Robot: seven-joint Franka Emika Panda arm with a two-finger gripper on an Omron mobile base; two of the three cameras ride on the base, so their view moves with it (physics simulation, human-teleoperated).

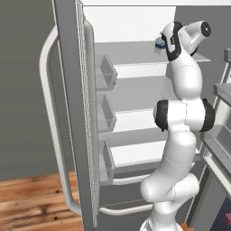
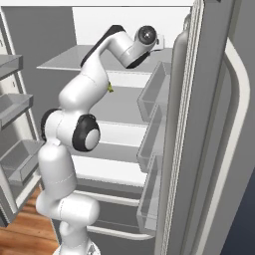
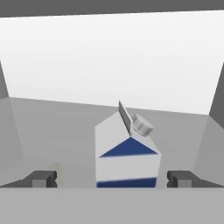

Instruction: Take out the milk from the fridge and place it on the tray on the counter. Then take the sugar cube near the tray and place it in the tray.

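Note:
The milk (image 3: 127, 157), a white carton with a blue band, gabled top and grey cap, stands upright on the top shelf of the open fridge (image 1: 135, 72). In the hand view my gripper (image 3: 111, 179) is open, its two dark fingertips (image 3: 41, 179) standing wide on either side of the carton and apart from it. From the left base a corner of the milk (image 1: 159, 43) peeks out beside the arm's wrist. The arm reaches up into the top shelf of the fridge (image 2: 124, 107) in the right base view too.
The fridge door (image 1: 74, 113) stands open at the left with clear bins (image 1: 104, 72) and a long pale handle (image 1: 52, 126). The other door (image 2: 199, 129) is open on the right side. White shelves (image 1: 135, 153) lie below. Wooden floor (image 1: 31, 203) at lower left.

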